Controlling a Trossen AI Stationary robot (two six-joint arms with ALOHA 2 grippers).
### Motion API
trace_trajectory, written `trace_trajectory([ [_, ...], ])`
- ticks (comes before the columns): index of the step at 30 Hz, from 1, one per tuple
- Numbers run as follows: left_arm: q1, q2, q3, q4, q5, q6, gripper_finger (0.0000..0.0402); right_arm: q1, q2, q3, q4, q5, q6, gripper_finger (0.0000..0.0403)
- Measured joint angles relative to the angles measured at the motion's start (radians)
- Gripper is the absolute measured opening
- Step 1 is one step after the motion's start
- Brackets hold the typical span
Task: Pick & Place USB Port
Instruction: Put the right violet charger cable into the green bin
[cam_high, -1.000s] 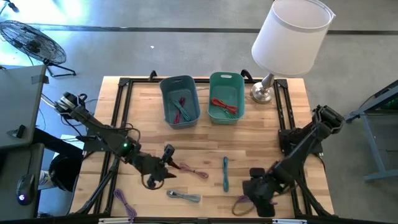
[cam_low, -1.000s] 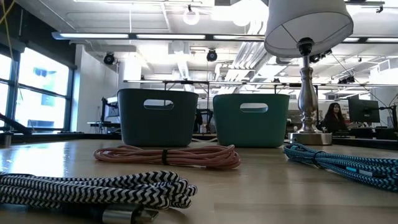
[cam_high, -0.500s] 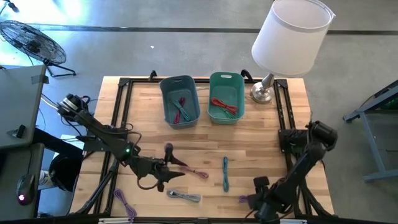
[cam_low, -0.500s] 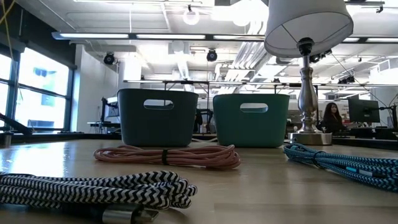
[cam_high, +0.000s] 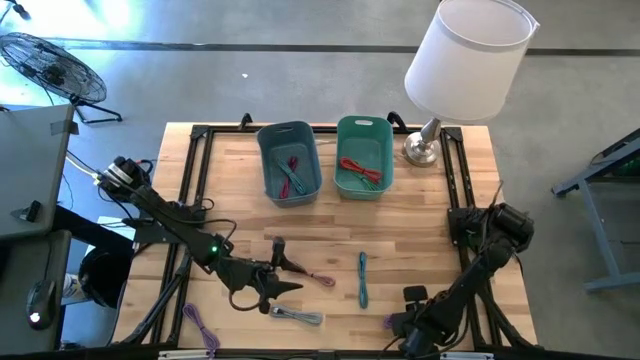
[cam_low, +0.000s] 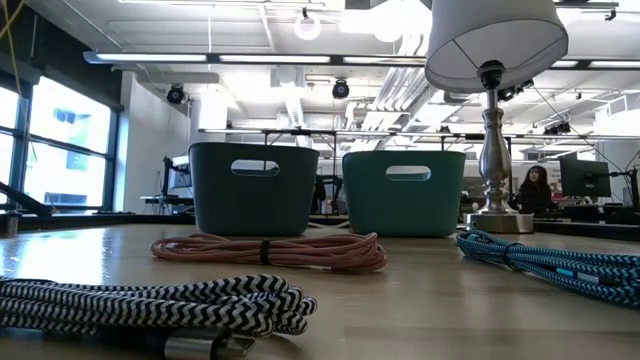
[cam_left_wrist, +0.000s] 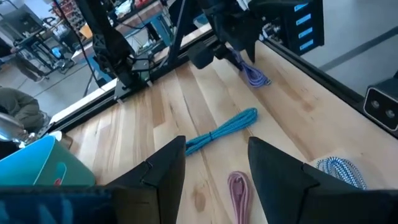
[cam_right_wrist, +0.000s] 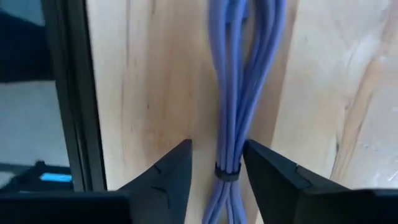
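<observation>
Several bundled USB cables lie flat on the wooden table. My left gripper (cam_high: 284, 270) is open beside the pink cable (cam_high: 315, 277), which shows just ahead of its spread fingers (cam_left_wrist: 238, 190) in the left wrist view. My right gripper (cam_high: 405, 325) is open at the table's near edge, over the purple cable (cam_high: 389, 321). In the right wrist view the purple bundle (cam_right_wrist: 239, 93) runs between its two fingers, and I cannot tell whether they touch it. Neither gripper shows in the low view.
A blue cable (cam_high: 362, 280) lies mid-table, a black-and-white cable (cam_high: 297, 316) near the left gripper, and another purple cable (cam_high: 200, 325) by the near-left edge. The grey-blue bin (cam_high: 290, 160) and teal bin (cam_high: 362, 155) hold cables. A lamp (cam_high: 420, 150) stands far right.
My left gripper has moved toward the table's right and near edge. My right arm has come down at the near edge and now covers most of the purple cable. No cable has moved.
</observation>
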Motion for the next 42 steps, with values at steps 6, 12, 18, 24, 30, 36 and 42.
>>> trace_trajectory([
  [6,-0.007,0.0,0.0,0.064,0.071,0.023,0.0169,-0.046,0.001,-0.002,-0.047,0.041,0.006,0.005],
  [12,-0.049,0.0,0.0,0.132,0.196,0.163,0.0169,-0.08,-0.013,-0.005,-0.079,0.111,-0.037,0.0019],
  [18,-0.116,0.0,0.0,0.133,0.213,0.289,0.0169,-0.101,-0.029,0.019,-0.211,0.168,-0.063,0.0008],
  [24,-0.16,-0.002,0.0,0.103,0.21,0.308,0.0169,-0.092,-0.061,0.189,-0.542,0.195,-0.018,0.0007],
  [30,-0.164,-0.021,0.0,0.101,0.146,0.446,0.0169,-0.089,-0.077,0.435,-0.834,0.419,0.034,0.0007],
  [36,-0.164,-0.098,0.0,0.079,-0.168,0.655,0.0169,-0.147,-0.115,0.563,-0.828,0.754,-0.092,0.0007],
  [42,-0.164,-0.182,0.0,0.012,-0.502,0.68,0.0169,-0.3,-0.164,0.57,-0.825,0.945,-0.121,0.0007],
])
